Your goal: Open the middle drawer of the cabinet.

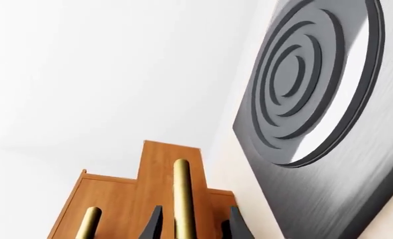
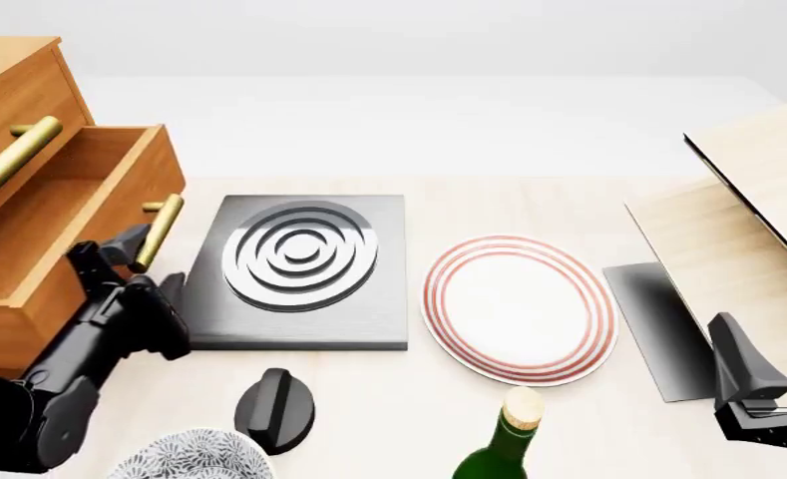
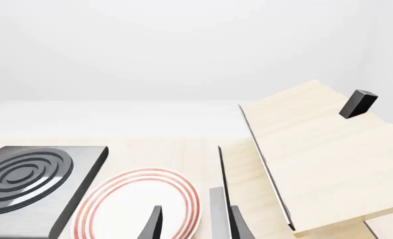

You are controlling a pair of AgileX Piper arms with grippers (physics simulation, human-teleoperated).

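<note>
Middle drawer [image 2: 81, 215] juts from the cabinet [image 2: 7, 120] at 9 o'clock on the table [image 2: 527, 419], its brass handle [image 2: 162, 230] between the left tool's [image 2: 134, 261] parted fingers. Right tool [image 2: 766, 384], also open, idles at 4 o'clock, far from it.

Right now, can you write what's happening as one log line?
middle drawer: pulled out | left end effector: fingers straddle its handle | right end effector: idle, open
</note>
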